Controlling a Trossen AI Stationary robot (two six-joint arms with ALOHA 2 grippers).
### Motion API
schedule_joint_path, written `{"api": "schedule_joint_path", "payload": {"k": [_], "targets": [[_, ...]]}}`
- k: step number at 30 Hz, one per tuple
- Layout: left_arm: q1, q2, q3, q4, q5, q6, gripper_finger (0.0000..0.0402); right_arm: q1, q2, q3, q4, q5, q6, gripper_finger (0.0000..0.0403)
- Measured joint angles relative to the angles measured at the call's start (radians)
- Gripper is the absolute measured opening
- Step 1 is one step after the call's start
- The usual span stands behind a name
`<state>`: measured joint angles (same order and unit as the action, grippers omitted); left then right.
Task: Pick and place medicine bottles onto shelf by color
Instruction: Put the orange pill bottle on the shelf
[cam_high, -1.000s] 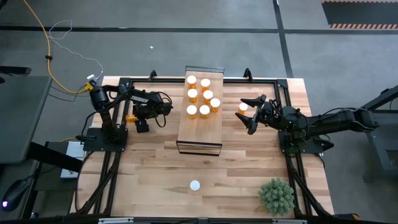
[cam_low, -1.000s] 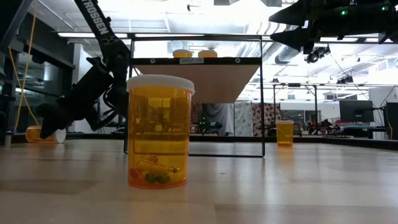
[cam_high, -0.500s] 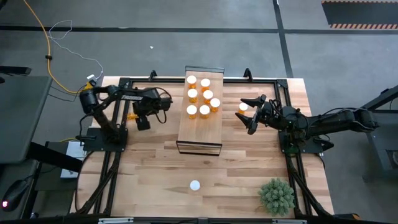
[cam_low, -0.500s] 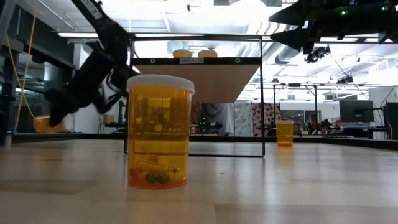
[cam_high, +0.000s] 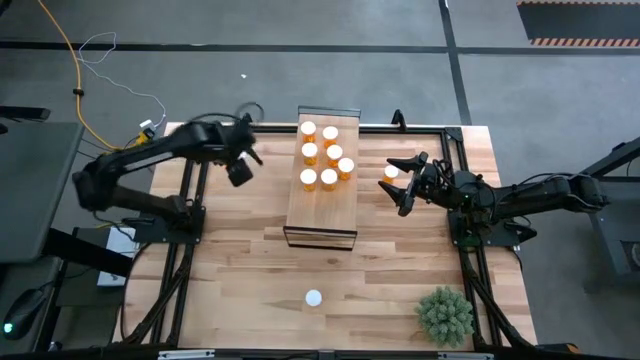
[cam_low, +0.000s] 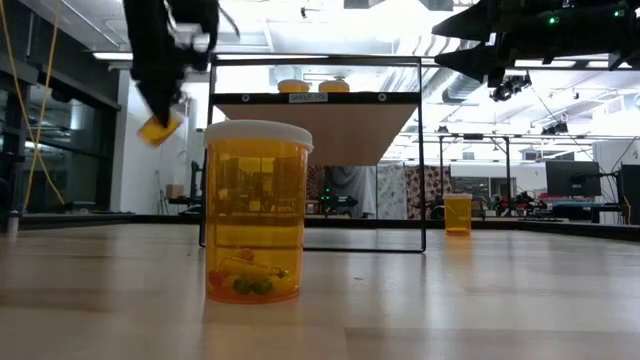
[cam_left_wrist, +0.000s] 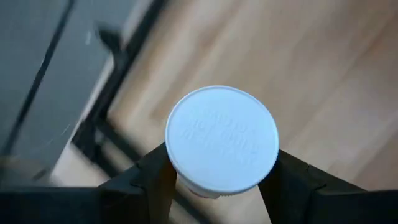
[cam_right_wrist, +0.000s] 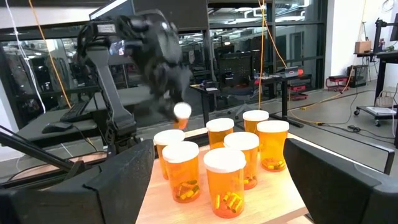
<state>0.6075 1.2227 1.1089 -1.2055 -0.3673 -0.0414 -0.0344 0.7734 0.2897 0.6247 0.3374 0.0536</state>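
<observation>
The left gripper (cam_high: 240, 170) has risen from the counter (cam_high: 250, 270) with a medicine bottle (cam_left_wrist: 221, 148) pinched between its jaws, cap toward the wrist camera. The shelf (cam_high: 322, 205) with its seven bottles (cam_high: 326, 155) lies just to its right, nearer this arm. Beyond, the right gripper (cam_high: 405, 180) hovers with jaws spread well above another bottle (cam_high: 391, 172).

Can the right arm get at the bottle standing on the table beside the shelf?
Probably yes: the right gripper is open well above that bottle, with nothing between them.

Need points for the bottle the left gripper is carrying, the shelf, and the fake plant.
bottle in the left gripper (cam_left_wrist: 221, 138), left wrist view, centre of its white cap.
shelf (cam_high: 322, 208), high view, bare wood of the board near its front end.
small green plant (cam_high: 445, 315), high view, middle of the foliage.
</observation>
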Motion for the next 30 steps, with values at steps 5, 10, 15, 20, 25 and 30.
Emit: {"api": "schedule_joint_path", "payload": {"k": [5,10,15,20,25,30], "targets": [[-0.003,-0.191,-0.021,0.277,0.147,-0.061,0.0186,0.0,0.0,0.0,0.0,0.0,0.001,0.0349],[-0.05,-0.379,-0.145,0.569,0.302,-0.117,0.0186,0.0,0.0,0.0,-0.001,0.0,-0.001,0.0349],[-0.151,-0.506,-0.331,0.722,0.368,-0.214,0.0186,0.0,0.0,0.0,-0.008,0.0,-0.001,0.0349],[-0.279,-0.525,-0.477,0.87,0.358,-0.292,0.0186,0.0,0.0,0.0,-0.008,0.0,-0.001,0.0349],[-0.391,-0.43,-0.494,0.993,0.322,-0.282,0.0186,0.0,0.0,0.0,-0.008,0.0,-0.001,0.0349],[-0.461,-0.284,-0.424,1.021,0.302,-0.229,0.0186,0.0,0.0,0.0,-0.007,0.0,-0.001,0.0349]]}}
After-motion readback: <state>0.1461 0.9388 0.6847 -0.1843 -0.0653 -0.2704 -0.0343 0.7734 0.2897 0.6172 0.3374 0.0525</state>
